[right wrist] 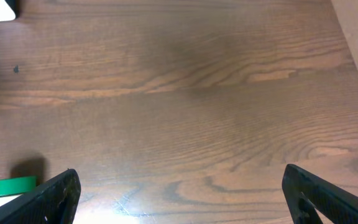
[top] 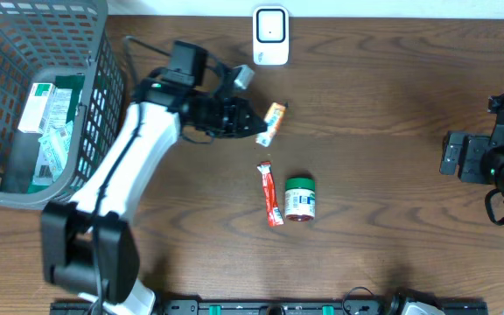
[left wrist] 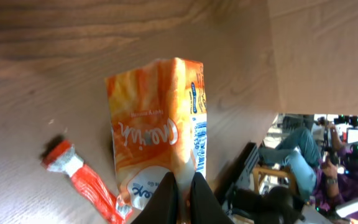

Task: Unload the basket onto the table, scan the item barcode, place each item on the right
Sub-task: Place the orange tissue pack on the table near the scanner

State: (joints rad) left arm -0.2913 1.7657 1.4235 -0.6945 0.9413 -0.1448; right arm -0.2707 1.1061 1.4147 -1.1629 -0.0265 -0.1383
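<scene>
An orange snack packet (top: 275, 116) hangs well above the table, below the white barcode scanner (top: 270, 35) at the back edge. My left gripper (top: 258, 123) is shut on the packet's lower seam. In the left wrist view the packet (left wrist: 154, 124) stands upright, with a blue-and-white barcode strip (left wrist: 199, 146) along its right side, and my left gripper (left wrist: 183, 200) pinches its bottom edge between black fingers (left wrist: 165, 202). My right gripper (top: 455, 153) rests at the far right, and in its wrist view the right gripper (right wrist: 179, 199) stands open over bare wood.
A red sachet (top: 271, 194) and a green-lidded jar (top: 300, 198) lie mid-table, and the sachet (left wrist: 82, 177) also shows under the packet. A grey mesh basket (top: 103, 61) holding boxes stands at the left. The jar's lid (right wrist: 8, 185) shows at the right wrist view's left edge.
</scene>
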